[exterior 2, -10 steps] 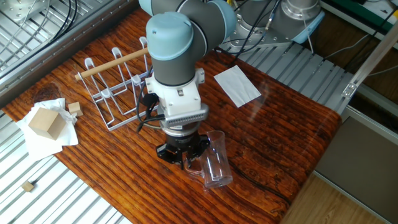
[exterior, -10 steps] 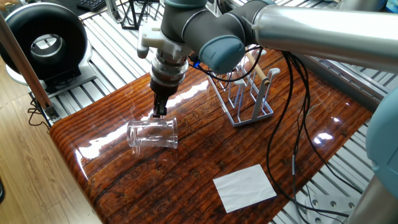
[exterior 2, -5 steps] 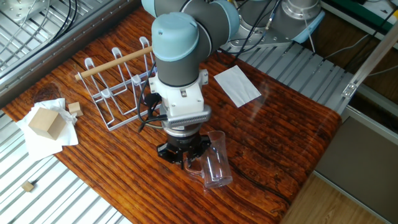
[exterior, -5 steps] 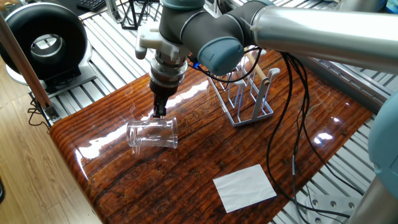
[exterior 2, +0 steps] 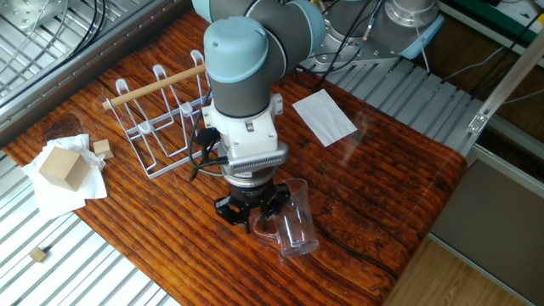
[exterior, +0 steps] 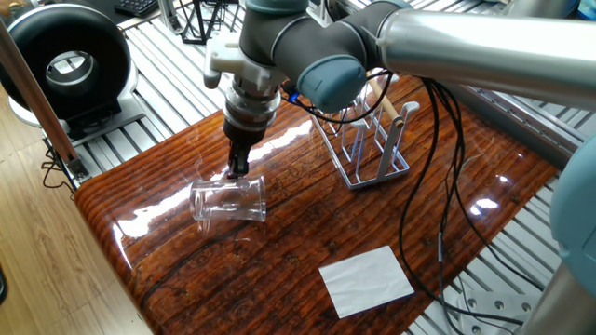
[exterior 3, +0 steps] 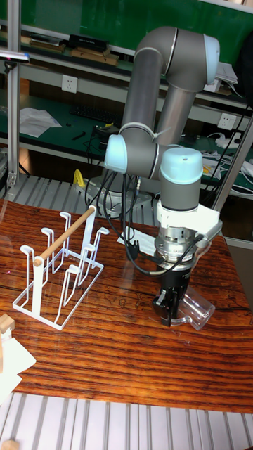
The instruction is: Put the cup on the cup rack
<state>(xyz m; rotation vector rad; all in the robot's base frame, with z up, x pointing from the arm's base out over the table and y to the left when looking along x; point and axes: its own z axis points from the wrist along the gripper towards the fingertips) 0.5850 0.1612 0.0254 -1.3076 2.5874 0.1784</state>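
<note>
The cup (exterior: 228, 203) (exterior 2: 296, 223) (exterior 3: 195, 313) is a clear glass mug with a handle lying on its side on the glossy wooden table (exterior: 279, 242). My gripper (exterior: 238, 170) (exterior 2: 253, 223) (exterior 3: 169, 320) points straight down right beside it, with the fingertips at the cup's upper side near one end. The black fingers look narrow, and the wrist hides the gap between them. The cup rack (exterior: 368, 144) (exterior 2: 157, 119) (exterior 3: 63, 271), white wire with a wooden rod handle, stands empty further along the table.
A white sheet of paper (exterior: 366, 279) (exterior 2: 324, 116) lies flat on the table. A wooden block (exterior 2: 61, 167) on crumpled paper sits beyond the rack with a small block (exterior 2: 102, 147) beside it. Cables (exterior: 447, 186) hang from the arm. A black round device (exterior: 65, 65) stands off the table's corner.
The gripper has barely shifted, perhaps sinking slightly beside the cup. Cup and rack have not moved.
</note>
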